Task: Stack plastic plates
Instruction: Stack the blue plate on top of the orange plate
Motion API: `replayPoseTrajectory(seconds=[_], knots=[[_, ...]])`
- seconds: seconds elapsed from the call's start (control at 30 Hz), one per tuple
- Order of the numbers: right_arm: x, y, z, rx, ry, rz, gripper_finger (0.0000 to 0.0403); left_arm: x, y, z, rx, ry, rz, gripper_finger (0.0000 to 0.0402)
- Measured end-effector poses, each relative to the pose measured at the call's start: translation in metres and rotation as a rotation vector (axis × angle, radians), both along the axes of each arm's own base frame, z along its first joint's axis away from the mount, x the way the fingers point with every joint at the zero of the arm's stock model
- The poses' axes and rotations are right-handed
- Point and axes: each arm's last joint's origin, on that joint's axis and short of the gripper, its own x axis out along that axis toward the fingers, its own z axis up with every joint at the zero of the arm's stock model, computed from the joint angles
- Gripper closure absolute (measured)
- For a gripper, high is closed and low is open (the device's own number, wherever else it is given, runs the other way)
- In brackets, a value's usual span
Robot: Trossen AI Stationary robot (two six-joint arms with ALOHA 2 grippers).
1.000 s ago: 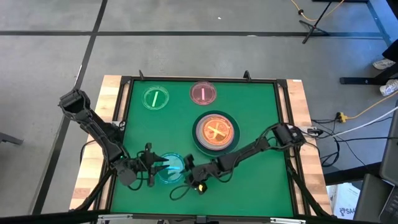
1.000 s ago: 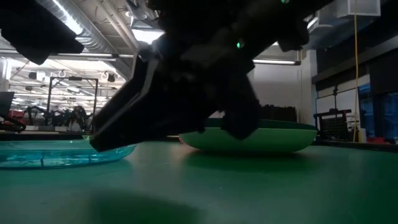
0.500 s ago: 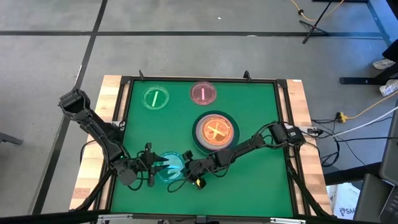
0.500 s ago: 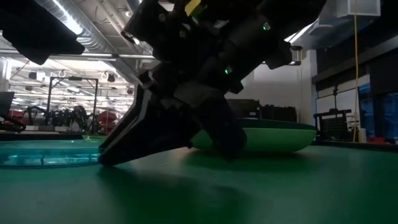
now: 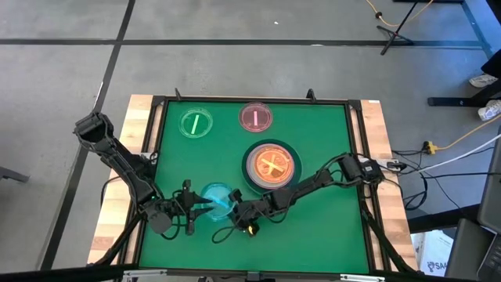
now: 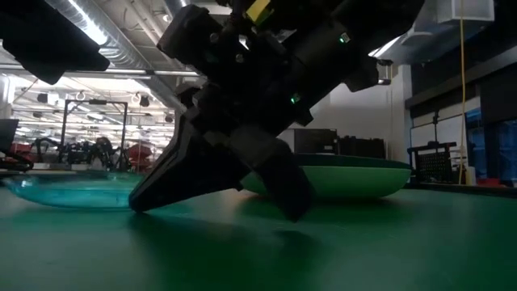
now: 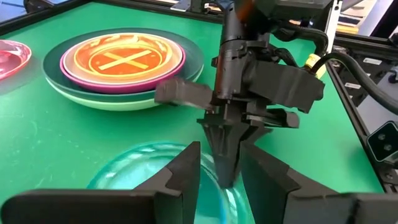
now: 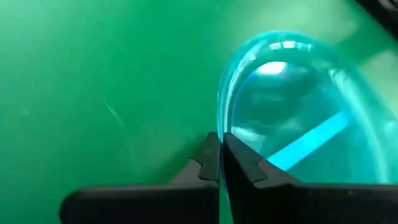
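Note:
A small translucent blue plate [image 5: 217,198] with a bar mark lies at the near left of the green table, tipped. My right gripper [image 5: 233,209] is shut on its right rim. My left gripper [image 5: 199,207] stands open above the plate's left side. Farther right is a stack [image 5: 272,166]: an amber plate on a pink plate on a dark green plate. A small green plate [image 5: 196,124] and a small pink plate [image 5: 255,117] rest flat near the far edge. My right gripper pinches the blue plate's rim [image 8: 225,127] on its right side between the tips of its two fingers [image 7: 227,163]. The fingers slant down from the table's right. The plate is tilted, and its held side down at the table and the opposite side raised a little. My left gripper does not touch the plate.
A raised black frame [image 5: 356,157] borders the green table. The stack's dark green plate [image 6: 355,179] sits close behind my right arm. Green mat lies bare at the near right [image 5: 321,235].
My right gripper has come down a little at the blue plate and shut on its right rim. The plate has tipped and shifted a little toward the far edge. My left gripper has kept still and open.

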Motion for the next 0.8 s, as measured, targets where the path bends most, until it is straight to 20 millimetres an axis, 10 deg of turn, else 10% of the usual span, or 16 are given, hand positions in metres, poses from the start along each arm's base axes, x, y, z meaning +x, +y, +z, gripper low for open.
replayPoseTrajectory(seconds=[0.8], knots=[[-0.063,0.011,0.124,-0.153,-0.007,-0.235,0.0402,-0.01,-0.009,0.0,0.016,-0.014,-0.033,0.0295]])
